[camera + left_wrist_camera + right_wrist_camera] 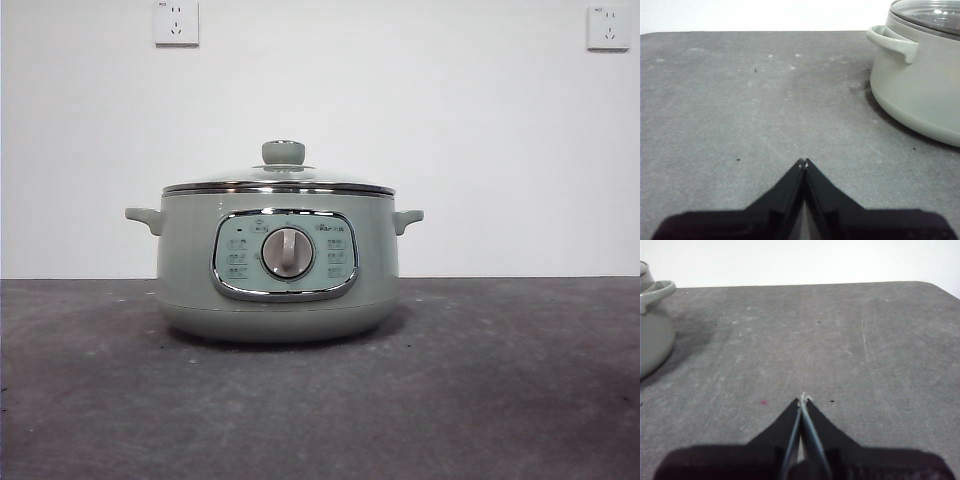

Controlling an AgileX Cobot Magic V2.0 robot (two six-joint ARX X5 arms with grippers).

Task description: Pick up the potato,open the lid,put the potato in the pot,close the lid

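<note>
both grippers sit nearest me and idle: left gripper point(804, 162) has its jaws pressed together on nothing above bare table point(740, 110), and right gripper point(802, 399) is pinched closed the same way on its own side, each with only the pot off to one edge of its view. further back the pot point(277, 262) stands mid-table with the lid point(280, 182) seated flat on its rim, knob up, and i can't find the potato in any view. so i judge we're either at the very start or already finished; if starting, my next move calls for locating the potato before committing an arm.
</note>
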